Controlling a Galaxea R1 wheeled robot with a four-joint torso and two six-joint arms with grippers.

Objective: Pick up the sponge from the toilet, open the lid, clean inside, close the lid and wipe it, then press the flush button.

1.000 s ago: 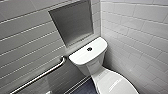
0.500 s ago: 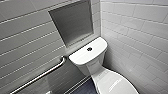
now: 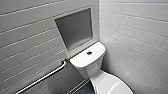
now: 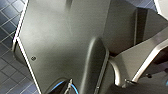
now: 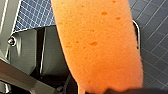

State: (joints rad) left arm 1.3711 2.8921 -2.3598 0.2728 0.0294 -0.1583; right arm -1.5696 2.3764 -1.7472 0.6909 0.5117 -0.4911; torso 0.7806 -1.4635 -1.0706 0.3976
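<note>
1. The right gripper is clenched on the sponge, which hangs above the blue floor tiles, off the toilet.
2. The closed lid lies at 5 o'clock from the flush button, and the right arm is probably the nearer one.

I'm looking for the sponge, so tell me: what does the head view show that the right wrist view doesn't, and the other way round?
Head view's own: the white toilet with the flush button on its tank top and the lid down, a metal grab bar and a recessed niche in the tiled wall. Right wrist view's own: the orange sponge, close up and off the ground. Shared: the dark blue tiled floor, a small patch beside the toilet in the head view.
</note>
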